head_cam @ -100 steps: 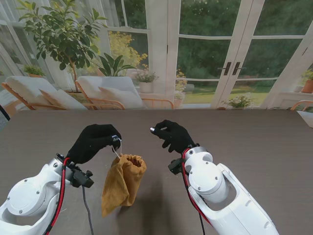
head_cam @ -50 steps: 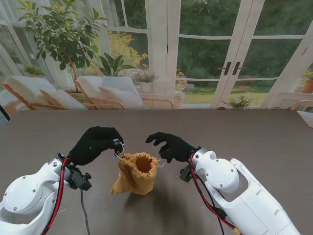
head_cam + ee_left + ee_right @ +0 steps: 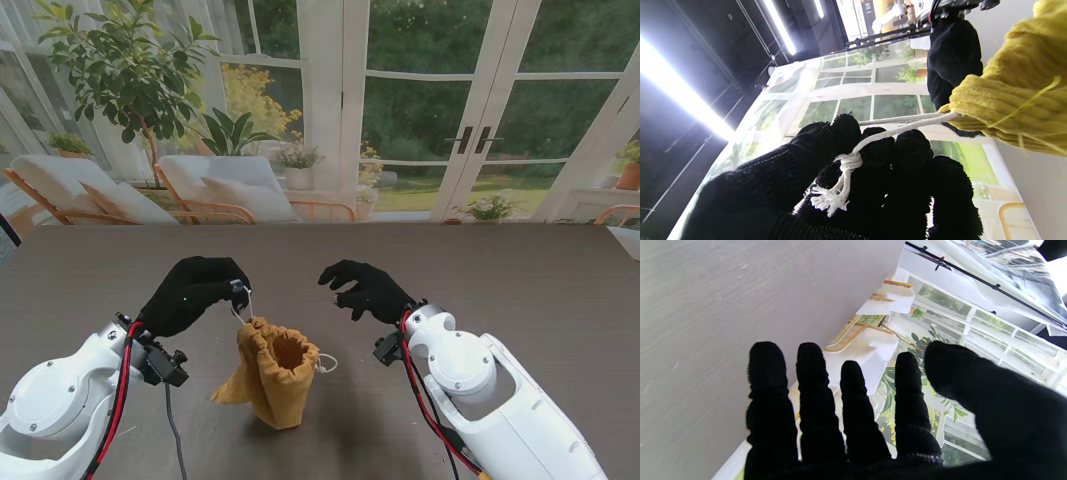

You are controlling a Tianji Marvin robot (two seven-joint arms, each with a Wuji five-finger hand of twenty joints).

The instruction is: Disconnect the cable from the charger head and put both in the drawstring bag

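Note:
A mustard-yellow drawstring bag hangs with its mouth open, its lower end clear of the table. My left hand is shut on the bag's white drawstring, whose knot lies against the gloved fingers; the yellow fabric fills the side of the left wrist view. A second loop of the drawstring dangles at the bag's right side. My right hand hovers to the right of the bag, fingers spread and holding nothing. No charger head shows in any view.
The dark brown table stretches away from me to a backdrop of windows, plants and lounge chairs. Red and black cables run along both white forearms.
My right hand, which held something small and light a second ago, reached over the bag's mouth and has drawn back to the right, open. The bag swung and its mouth opened up.

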